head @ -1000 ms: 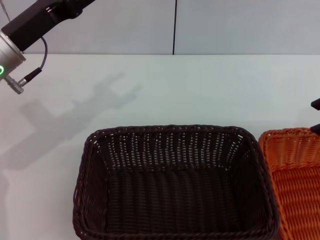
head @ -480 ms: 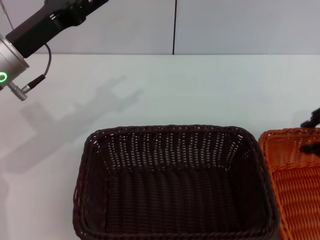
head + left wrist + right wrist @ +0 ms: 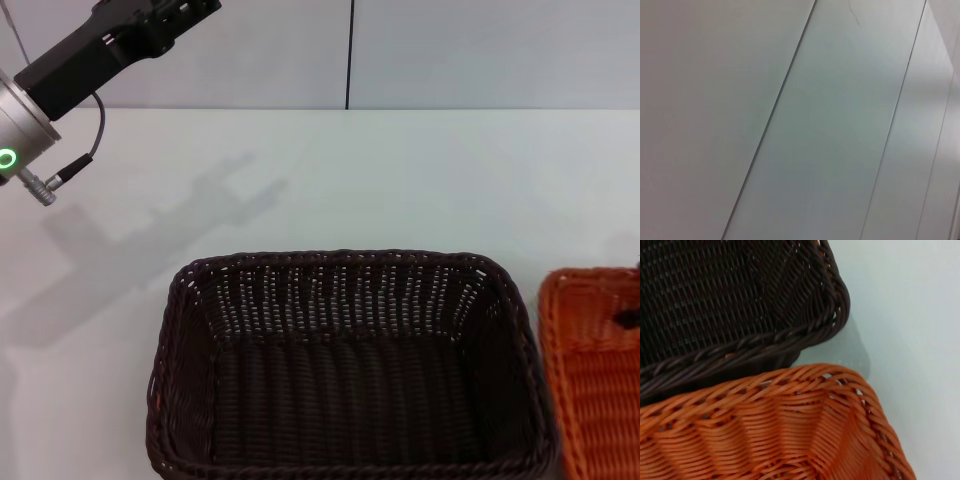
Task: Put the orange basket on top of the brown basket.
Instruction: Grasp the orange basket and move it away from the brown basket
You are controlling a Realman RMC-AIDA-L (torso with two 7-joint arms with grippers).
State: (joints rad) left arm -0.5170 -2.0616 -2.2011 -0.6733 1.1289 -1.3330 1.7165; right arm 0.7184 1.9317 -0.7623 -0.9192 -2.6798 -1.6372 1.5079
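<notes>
The brown basket [image 3: 340, 258] stands at the near middle of the white table. The orange basket [image 3: 592, 385] stands just to its right, cut off by the picture's edge, with a narrow gap between them. In the right wrist view the orange basket's braided rim [image 3: 790, 390] lies close beside a corner of the brown basket [image 3: 740, 352]. Only a dark sliver of my right gripper [image 3: 631, 320] shows, over the orange basket's rim. My left gripper [image 3: 160, 20] is raised high at the far left, away from both baskets.
The white table [image 3: 400, 180] stretches back to a grey panelled wall [image 3: 450, 50]. The left wrist view shows only wall panels [image 3: 830, 125].
The orange basket has shifted to the right, opening a gap from the brown basket. The dark bit of the right gripper moved lower over it. The left arm dipped slightly.
</notes>
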